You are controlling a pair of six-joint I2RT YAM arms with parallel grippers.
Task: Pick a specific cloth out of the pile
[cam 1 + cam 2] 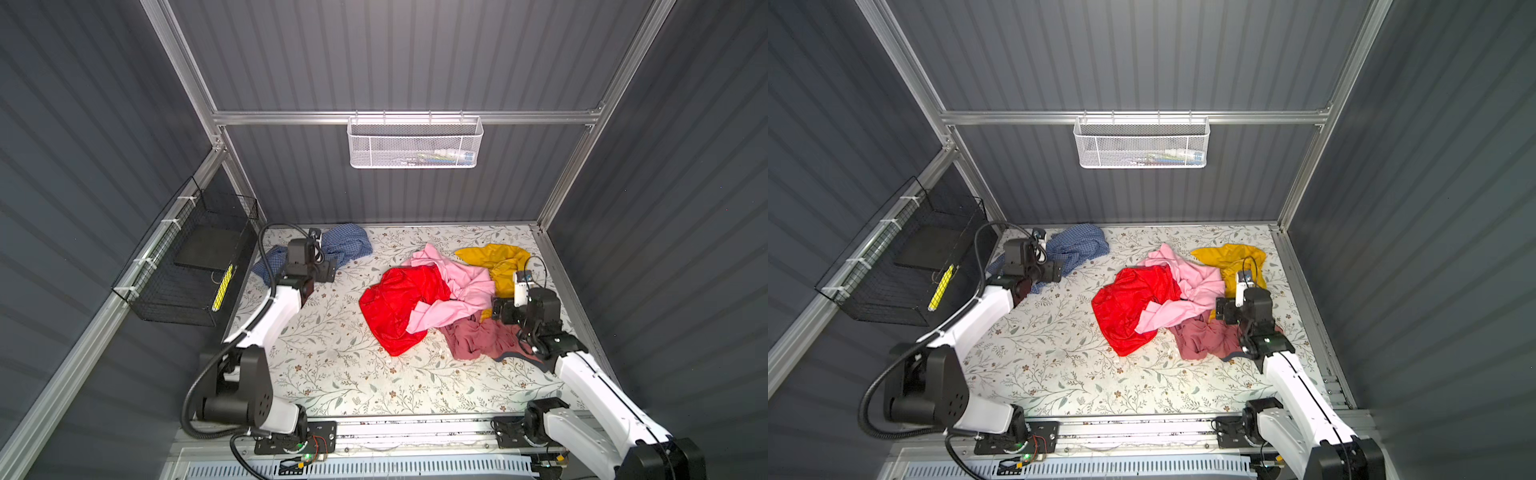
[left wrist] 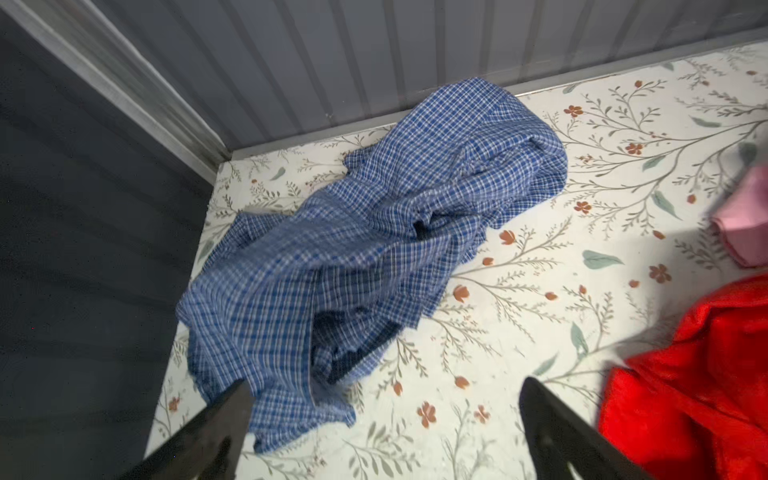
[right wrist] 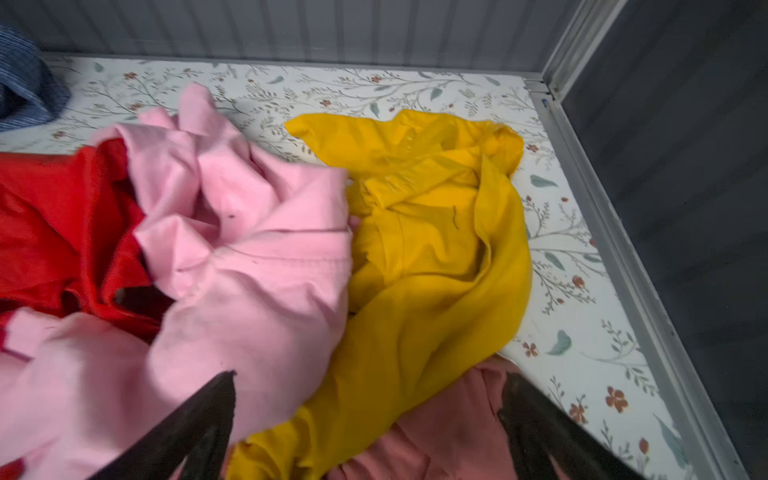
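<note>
Left gripper (image 2: 384, 384) is spread wide, nothing pinched — the cloth (image 2: 374, 232) starts right at one fingertip and its long axis runs ahead of the jaws toward the back wall (image 2: 374, 50). Left arm (image 1: 278, 307) is stretched out low over it and clearly the nearer one, so I'd guess any regrasp is just a short drop forward. Right gripper (image 3: 368, 376) is spread and empty too, hovering at the pile (image 1: 436, 299) — well off to the cloth's side.
</note>
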